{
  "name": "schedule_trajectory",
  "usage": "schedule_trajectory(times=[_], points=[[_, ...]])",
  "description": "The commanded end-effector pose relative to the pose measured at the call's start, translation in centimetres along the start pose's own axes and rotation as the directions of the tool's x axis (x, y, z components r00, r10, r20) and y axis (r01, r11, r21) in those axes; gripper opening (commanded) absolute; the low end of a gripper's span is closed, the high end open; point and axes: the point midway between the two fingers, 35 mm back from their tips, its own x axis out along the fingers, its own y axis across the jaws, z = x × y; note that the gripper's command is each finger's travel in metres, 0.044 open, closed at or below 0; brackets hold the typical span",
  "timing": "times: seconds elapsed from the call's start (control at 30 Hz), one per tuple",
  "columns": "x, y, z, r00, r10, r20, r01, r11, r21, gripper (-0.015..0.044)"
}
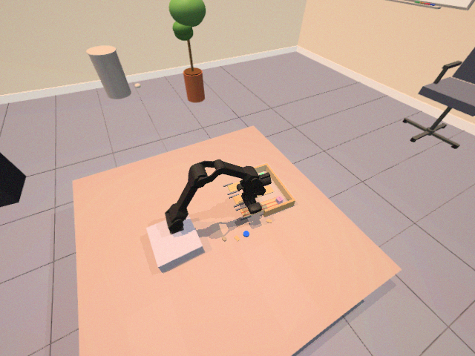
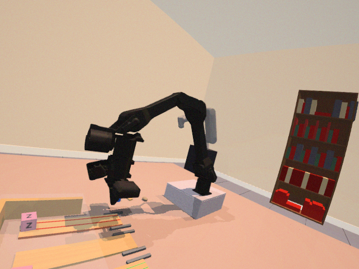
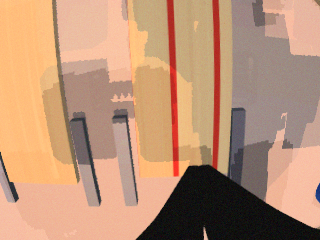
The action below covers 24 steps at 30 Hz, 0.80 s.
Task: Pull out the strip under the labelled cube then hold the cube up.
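Gripper (image 2: 115, 201), black parallel-jaw, fingers together on nothing, above near end of red-lined tan strip (image 2: 69, 224), whose long axis runs toward 12 o'clock in wrist view, bearing pink Z-labelled cube (image 2: 28, 221) at far end.

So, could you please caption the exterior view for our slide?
Arm poised with shut jaws above the red-lined strip bearing the pink Z cube.

Pink bench (image 1: 268, 299) carries a white base block (image 1: 174, 245), a wooden tray (image 1: 288, 195) with strips (image 2: 69, 224) sticking out its open side, and grey bars (image 2: 133, 250) at the strip ends. A blue disc (image 1: 246, 233) and small tan bits (image 1: 236, 237) lie near the tray.
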Motion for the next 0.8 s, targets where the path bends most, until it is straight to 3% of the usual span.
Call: schedule_trajectory(times=[0.0, 0.77], points=[[0.7, 0.1, -0.1, 1.0, 0.003, -0.003, -0.003, 1.0, 0.001, 0.0], [4.5, 0.1, -0.4, 1.0, 0.003, -0.004, -0.003, 1.0, 0.001, 0.0]])
